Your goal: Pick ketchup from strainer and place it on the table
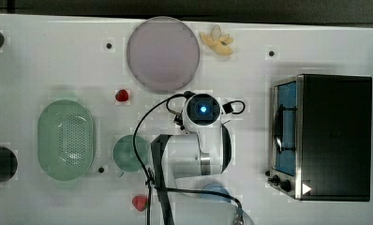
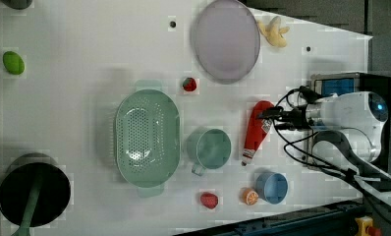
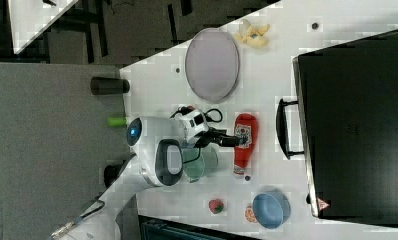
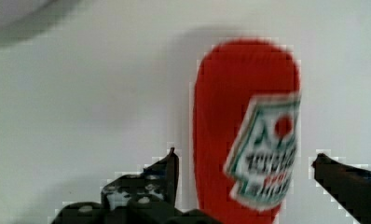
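Note:
The red ketchup (image 2: 256,130) bottle lies flat on the white table (image 2: 85,49), its white cap end pointing toward the blue cup. My gripper (image 4: 244,158) is open and straddles the bottle's labelled body (image 4: 246,140), one finger on each side with a small gap to the red plastic. In the right view the gripper (image 3: 234,141) reaches from the arm to the ketchup (image 3: 244,142). The pale green strainer (image 2: 147,137) stands apart, beyond the green cup, with nothing inside; its dotted bottom is bare in the top view (image 1: 66,139).
A green cup (image 2: 209,147) stands between strainer and bottle. A blue cup (image 2: 272,187), an orange slice (image 2: 250,196) and a strawberry (image 2: 209,200) lie near the cap end. A purple plate (image 2: 225,39), another strawberry (image 2: 189,84) and a black toaster oven (image 1: 330,136) flank the arm.

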`<state>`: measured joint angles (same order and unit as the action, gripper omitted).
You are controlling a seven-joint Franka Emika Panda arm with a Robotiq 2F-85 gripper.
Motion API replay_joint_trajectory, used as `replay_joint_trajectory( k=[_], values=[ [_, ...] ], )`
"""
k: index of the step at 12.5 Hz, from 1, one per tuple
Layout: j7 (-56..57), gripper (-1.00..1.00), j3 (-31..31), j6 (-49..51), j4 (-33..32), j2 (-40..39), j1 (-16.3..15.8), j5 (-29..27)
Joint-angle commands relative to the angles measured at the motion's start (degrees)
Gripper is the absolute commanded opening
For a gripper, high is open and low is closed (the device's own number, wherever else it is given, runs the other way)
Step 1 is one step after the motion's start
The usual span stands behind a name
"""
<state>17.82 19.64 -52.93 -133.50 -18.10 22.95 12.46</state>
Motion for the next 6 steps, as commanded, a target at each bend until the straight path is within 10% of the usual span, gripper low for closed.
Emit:
replay_joint_trajectory(
  k=[1,6],
  values=[
    [-1.32,1.0,1.09,3.78,6.46,8.01,0.12,-1.18],
    [-5.94,1.0,1.5,22.48,20.06,13.63,0.12,-13.23]
  ],
)
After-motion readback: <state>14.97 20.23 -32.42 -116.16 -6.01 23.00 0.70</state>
